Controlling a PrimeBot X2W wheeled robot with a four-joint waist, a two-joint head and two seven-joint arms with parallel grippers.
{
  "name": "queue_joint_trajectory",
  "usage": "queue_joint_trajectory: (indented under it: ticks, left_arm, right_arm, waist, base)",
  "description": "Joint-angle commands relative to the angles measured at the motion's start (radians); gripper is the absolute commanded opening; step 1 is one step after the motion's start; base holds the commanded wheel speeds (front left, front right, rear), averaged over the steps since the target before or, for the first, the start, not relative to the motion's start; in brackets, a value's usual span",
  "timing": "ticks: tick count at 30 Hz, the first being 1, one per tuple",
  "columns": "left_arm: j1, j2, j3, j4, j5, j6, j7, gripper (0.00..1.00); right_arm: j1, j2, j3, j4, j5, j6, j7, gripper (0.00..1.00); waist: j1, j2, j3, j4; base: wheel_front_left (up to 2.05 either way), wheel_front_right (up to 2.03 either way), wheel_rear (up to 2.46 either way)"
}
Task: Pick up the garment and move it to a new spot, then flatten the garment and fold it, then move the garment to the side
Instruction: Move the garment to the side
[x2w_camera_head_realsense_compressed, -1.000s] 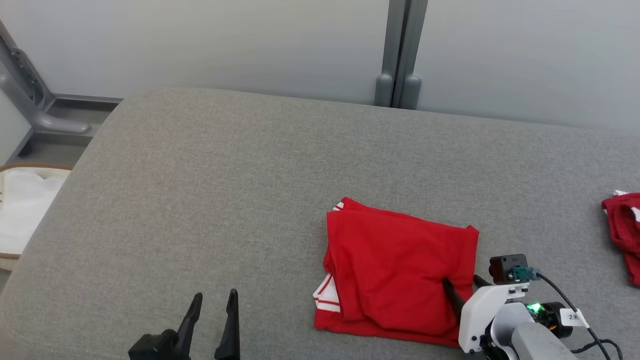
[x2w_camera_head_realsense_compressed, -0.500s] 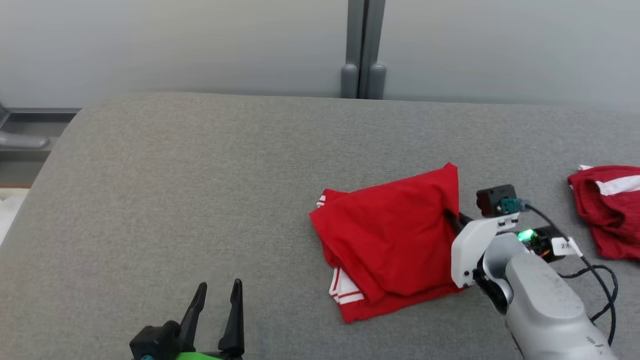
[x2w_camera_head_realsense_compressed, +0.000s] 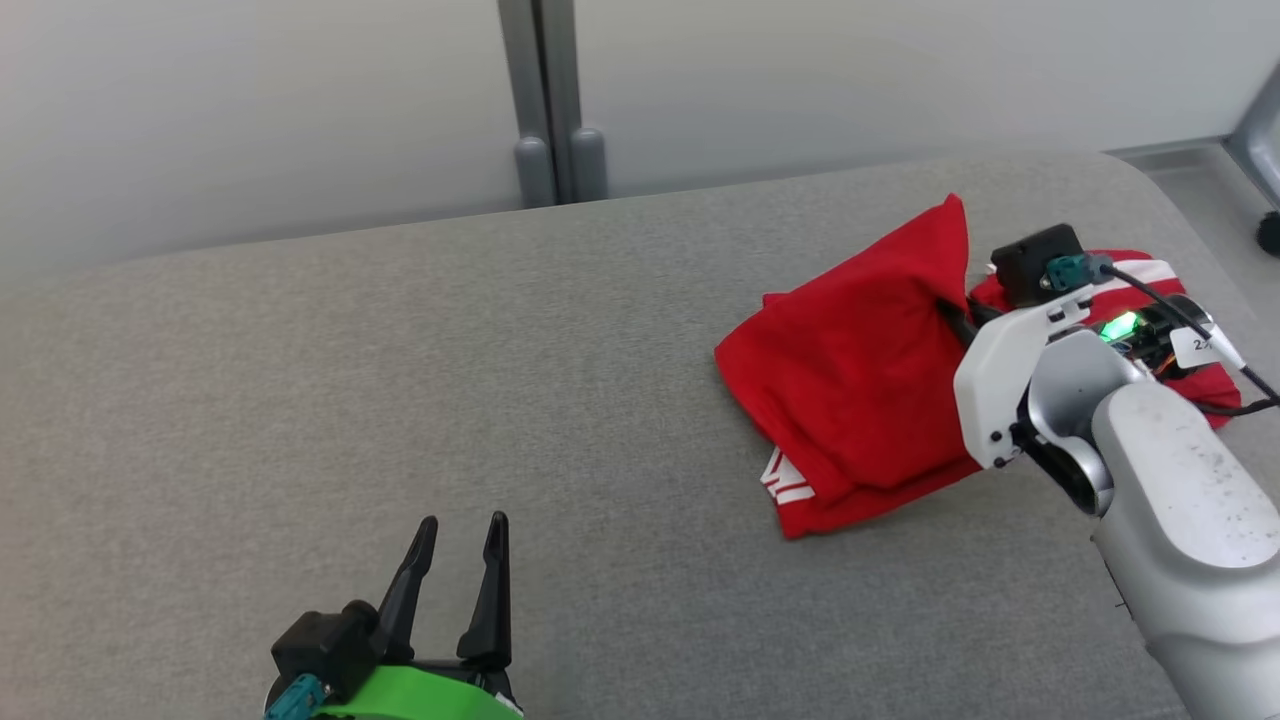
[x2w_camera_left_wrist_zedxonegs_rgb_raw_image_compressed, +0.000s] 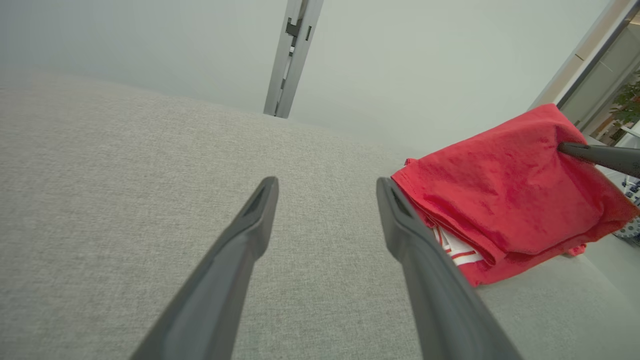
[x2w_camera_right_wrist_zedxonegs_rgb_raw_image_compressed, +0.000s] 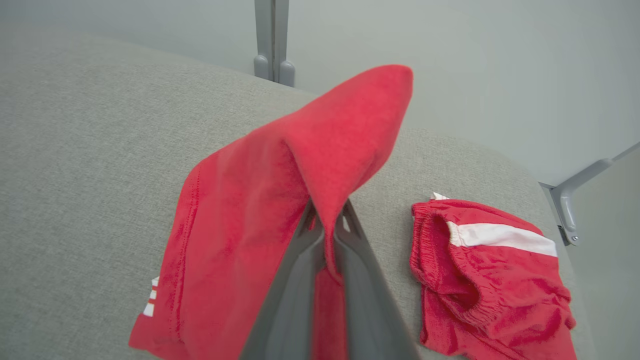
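The garment (x2w_camera_head_realsense_compressed: 850, 370) is a folded red piece with white stripes at its lower corner, lying on the grey padded surface (x2w_camera_head_realsense_compressed: 450, 340). My right gripper (x2w_camera_head_realsense_compressed: 952, 312) is shut on its right edge, which is raised into a peak while the left part still rests on the surface. In the right wrist view the garment (x2w_camera_right_wrist_zedxonegs_rgb_raw_image_compressed: 250, 220) drapes over my closed right gripper (x2w_camera_right_wrist_zedxonegs_rgb_raw_image_compressed: 327, 212). My left gripper (x2w_camera_head_realsense_compressed: 460, 535) stands open and holds nothing near the front edge, well left of the garment. In the left wrist view my left gripper (x2w_camera_left_wrist_zedxonegs_rgb_raw_image_compressed: 325, 187) points over bare grey cloth, with the garment (x2w_camera_left_wrist_zedxonegs_rgb_raw_image_compressed: 500, 200) to its right.
A second red garment with a white stripe (x2w_camera_right_wrist_zedxonegs_rgb_raw_image_compressed: 485, 270) lies bunched just right of the held one, partly behind my right wrist (x2w_camera_head_realsense_compressed: 1215, 385). A grey post (x2w_camera_head_realsense_compressed: 545, 100) stands against the pale wall. The surface's right edge (x2w_camera_head_realsense_compressed: 1170, 190) is close.
The head camera has swung to the right. My right gripper has shut on the garment's right edge, lifted it and carried it right, toward the second red garment. The left gripper stays open.
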Motion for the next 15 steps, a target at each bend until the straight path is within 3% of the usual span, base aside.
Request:
queue_joint_trajectory:
  ticks: [1, 7, 15]
  left_arm:
    - [-0.024, 0.002, -0.005, -0.005, -0.001, 0.004, -0.002, 1.0]
    - [-0.06, 0.002, -0.014, -0.015, 0.015, 0.001, -0.002, 1.0]
    - [-0.101, 0.003, -0.011, -0.014, 0.049, -0.008, -0.002, 1.0]
  right_arm:
    - [-0.014, -0.018, 0.004, -0.029, 0.012, -0.001, 0.022, 0.0]
    - [-0.035, -0.081, -0.008, -0.099, 0.023, -0.001, 0.09, 0.0]
    - [-0.099, -0.126, -0.039, -0.069, 0.01, -0.001, 0.081, 0.0]
  waist:
    - [0.0, -0.0001, 0.033, -0.09]
    - [0.0, -0.0001, 0.079, -0.145]
    - [0.0, -0.0001, 0.151, -0.165]
  base:
    - [0.0, 0.0, 0.0]
    - [0.0, 0.0, 0.0]
    - [0.0, 0.0, 0.0]
